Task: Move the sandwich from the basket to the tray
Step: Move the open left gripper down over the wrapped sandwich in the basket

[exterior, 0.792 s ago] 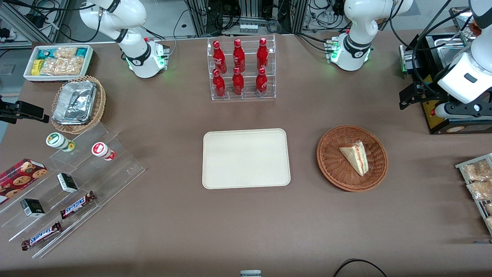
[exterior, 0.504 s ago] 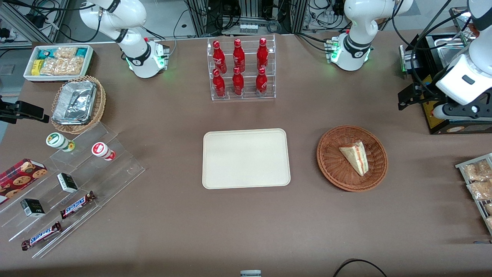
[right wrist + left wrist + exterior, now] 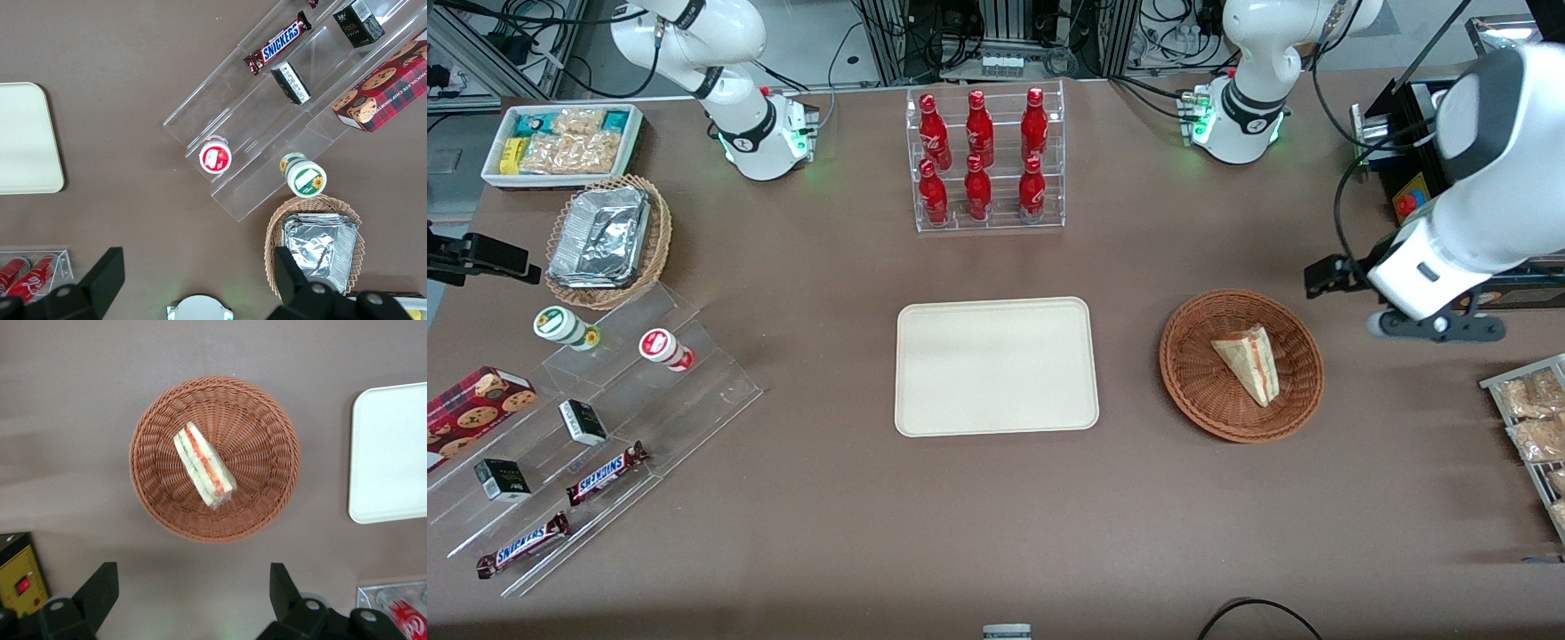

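Observation:
The sandwich, a pale wedge with red and green filling, lies in the round reddish-brown wicker basket. It also shows in the left wrist view, in the basket. The cream tray lies bare on the table beside the basket, toward the parked arm's end; its edge shows in the left wrist view. My left gripper hangs high above the table, beside the basket toward the working arm's end. Its fingers stand wide open and empty, the gripper being short of the basket's rim.
A clear rack of red bottles stands farther from the front camera than the tray. A black box and a rack of snack packets sit at the working arm's end. A foil-tray basket and clear candy shelves lie toward the parked arm's end.
My left arm has swung from above the black box toward the basket and nearer the front camera. The sandwich, basket and tray have not moved.

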Robot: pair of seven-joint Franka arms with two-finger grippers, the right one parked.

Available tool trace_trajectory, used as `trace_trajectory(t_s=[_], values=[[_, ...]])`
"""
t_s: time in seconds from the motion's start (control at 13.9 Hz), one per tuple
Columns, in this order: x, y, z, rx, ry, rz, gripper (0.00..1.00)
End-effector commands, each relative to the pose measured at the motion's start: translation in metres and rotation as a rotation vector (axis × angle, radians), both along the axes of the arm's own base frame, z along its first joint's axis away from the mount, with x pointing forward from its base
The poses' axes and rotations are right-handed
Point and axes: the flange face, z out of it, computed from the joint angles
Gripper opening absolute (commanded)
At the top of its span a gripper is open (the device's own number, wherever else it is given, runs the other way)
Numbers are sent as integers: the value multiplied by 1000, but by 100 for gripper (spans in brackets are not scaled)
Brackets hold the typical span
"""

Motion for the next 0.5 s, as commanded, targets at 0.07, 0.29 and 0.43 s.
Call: trace_trajectory(t_s=[0.07, 0.29, 0.43], values=[[-20, -5, -58, 12, -48, 5, 100], [-47, -3, -104, 18, -114, 23, 100], [-58, -2, -126, 18, -152, 82, 100]])
